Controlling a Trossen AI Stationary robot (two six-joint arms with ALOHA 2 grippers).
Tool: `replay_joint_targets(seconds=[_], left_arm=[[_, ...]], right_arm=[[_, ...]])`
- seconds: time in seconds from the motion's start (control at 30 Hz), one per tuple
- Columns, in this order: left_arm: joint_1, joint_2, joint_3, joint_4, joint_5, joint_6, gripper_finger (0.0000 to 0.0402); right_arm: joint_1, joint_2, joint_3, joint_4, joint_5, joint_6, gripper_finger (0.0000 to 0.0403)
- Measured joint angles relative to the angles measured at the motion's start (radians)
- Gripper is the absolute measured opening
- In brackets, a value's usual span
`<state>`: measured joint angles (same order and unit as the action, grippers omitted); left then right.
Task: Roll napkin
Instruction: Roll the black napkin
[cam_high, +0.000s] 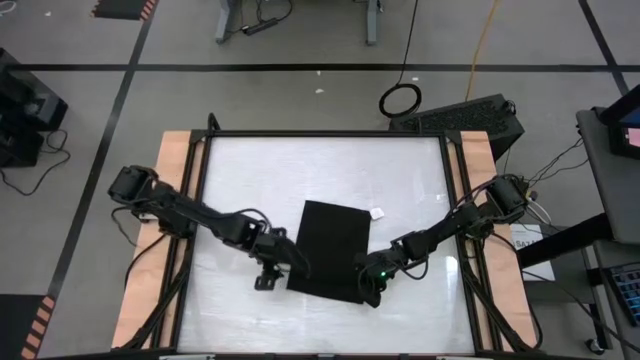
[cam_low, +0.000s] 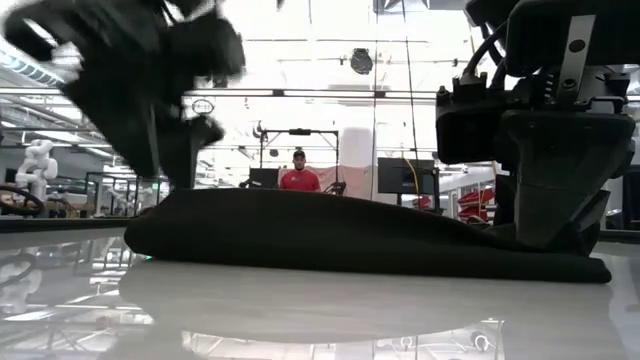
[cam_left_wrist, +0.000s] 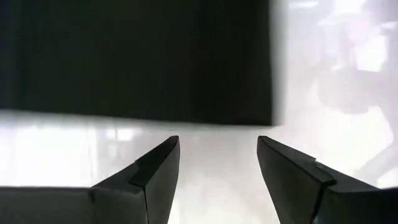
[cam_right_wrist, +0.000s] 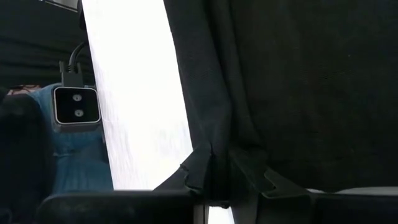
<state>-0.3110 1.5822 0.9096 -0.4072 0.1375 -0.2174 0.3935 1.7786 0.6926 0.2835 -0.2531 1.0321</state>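
We find the black napkin (cam_high: 330, 248) lying folded at centre frame on the white table (cam_high: 240, 170), the right gripper (cam_high: 372, 285) pinching its lower-right corner, the left gripper (cam_high: 268, 275) spread just off its lower-left edge; both should grip level before rolling.

Bright overhead light glares off the glossy white table (cam_high: 250, 180); the left pincer (cam_low: 150, 90) blurs in low view.

The napkin (cam_high: 331, 250) lies flat on the tabletop (cam_high: 260, 170). The left end effector (cam_high: 268, 278) sits just left of the napkin; the right end effector (cam_high: 370, 290) rests at the napkin's near right corner.
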Motion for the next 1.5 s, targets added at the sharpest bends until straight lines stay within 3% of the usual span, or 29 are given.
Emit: replay_joint_targets(seconds=[0.23, 0.37, 0.5, 0.7, 0.93, 1.1, 1.33, 1.5], left_arm=[[-0.136, -0.006, 0.000, 0.221, -0.033, 0.232, 0.0222], [-0.163, 0.033, 0.000, 0.248, -0.080, 0.296, 0.0222], [-0.161, 0.088, 0.000, 0.249, -0.089, 0.304, 0.0222], [-0.156, 0.145, 0.000, 0.248, -0.205, 0.281, 0.0222], [-0.140, 0.206, 0.003, 0.239, -0.126, 0.217, 0.0215], [-0.141, 0.228, 0.005, 0.245, -0.114, 0.172, 0.0160], [-0.139, 0.230, 0.004, 0.245, -0.086, 0.170, 0.0026], [-0.118, 0.231, 0.002, 0.252, -0.049, 0.146, 0.0014]], right_arm=[[-0.001, 0.000, 0.000, -0.002, -0.007, 0.003, 0.0034], [-0.001, 0.000, 0.000, -0.003, -0.008, 0.009, 0.0034], [-0.001, 0.000, 0.000, -0.003, -0.009, 0.013, 0.0034], [-0.001, 0.000, 0.000, -0.003, -0.009, 0.020, 0.0034], [0.000, 0.000, 0.000, -0.002, -0.010, 0.019, 0.0034], [0.000, -0.014, -0.003, 0.006, 0.002, -0.014, 0.0050], [0.000, -0.103, -0.006, -0.020, 0.048, -0.144, 0.0144], [0.042, -0.183, -0.005, -0.016, 0.123, -0.276, 0.0190]])
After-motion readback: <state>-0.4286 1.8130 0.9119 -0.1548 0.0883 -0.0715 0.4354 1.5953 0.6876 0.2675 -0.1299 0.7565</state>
